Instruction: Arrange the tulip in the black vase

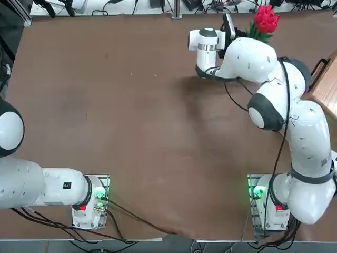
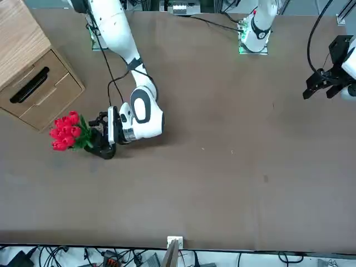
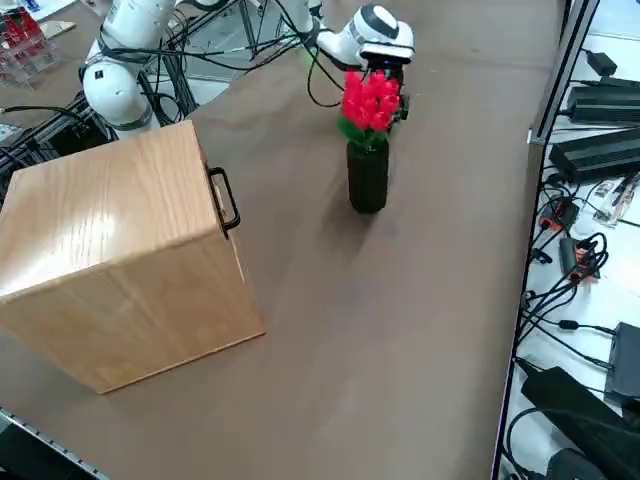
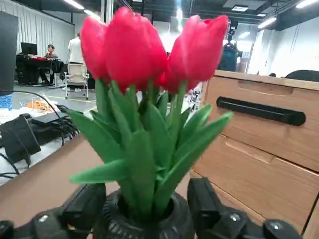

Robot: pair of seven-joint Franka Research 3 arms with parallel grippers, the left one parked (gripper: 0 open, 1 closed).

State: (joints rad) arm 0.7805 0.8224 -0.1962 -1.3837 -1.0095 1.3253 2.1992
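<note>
Right gripper at the black vase, tulip standing upright in the vase mouth.

The wrist view shows the two fingers spread, one on each side of the vase rim with a narrow gap each side; whether they touch the vase cannot be told. From overhead the arm's white links hide the vase, leaving the red blooms, green leaves and part of the gripper toward one o'clock on the table. The tulip is a tight bunch of red blooms over narrow green leaves; its stem is hidden inside the vase. The side view alone shows the vase's full matte black height, standing apart from the wooden drawer cabinet.
</note>
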